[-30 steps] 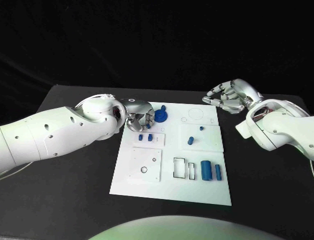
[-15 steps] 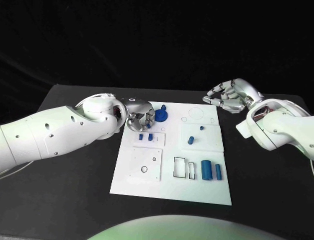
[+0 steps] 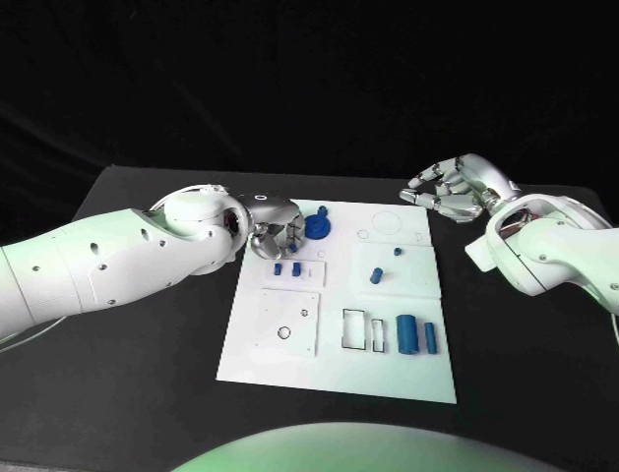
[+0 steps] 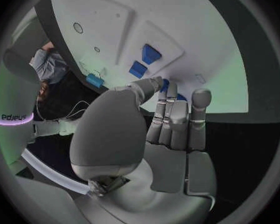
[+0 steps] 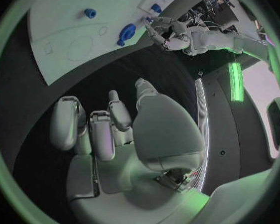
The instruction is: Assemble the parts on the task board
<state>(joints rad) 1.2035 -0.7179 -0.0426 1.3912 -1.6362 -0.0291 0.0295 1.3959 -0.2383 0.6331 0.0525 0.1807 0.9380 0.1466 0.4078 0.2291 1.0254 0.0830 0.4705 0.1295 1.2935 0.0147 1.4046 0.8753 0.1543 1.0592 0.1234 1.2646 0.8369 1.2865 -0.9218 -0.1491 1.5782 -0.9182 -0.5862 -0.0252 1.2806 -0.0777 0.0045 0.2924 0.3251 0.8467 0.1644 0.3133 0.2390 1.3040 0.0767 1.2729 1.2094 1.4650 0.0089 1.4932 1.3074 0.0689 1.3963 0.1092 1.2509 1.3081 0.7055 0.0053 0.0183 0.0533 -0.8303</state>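
The white rectangular task board (image 3: pixel 340 305) lies in the middle of the black surface (image 3: pixel 139 334), with small blue parts (image 3: pixel 415 334) on it. The left robot hand (image 3: pixel 278 234) hovers at its far left corner beside a round blue part (image 3: pixel 318 230), fingers curled, a small blue part between thumb and fingertips. The right robot hand (image 3: pixel 454 189) hangs loosely curled and empty off the far right corner.

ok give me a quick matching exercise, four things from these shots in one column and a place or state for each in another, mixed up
Things:
1. left hand
2. right hand
3. round blue part
4. two large blue cylinders

Places or states:
A. lying side by side at the task board's near right
B. fingers curled, off the board past its far right corner
C. at the board's far left edge, beside the round blue part
D. on the board's far left, next to a hand

Pairs: 1-C, 2-B, 3-D, 4-A
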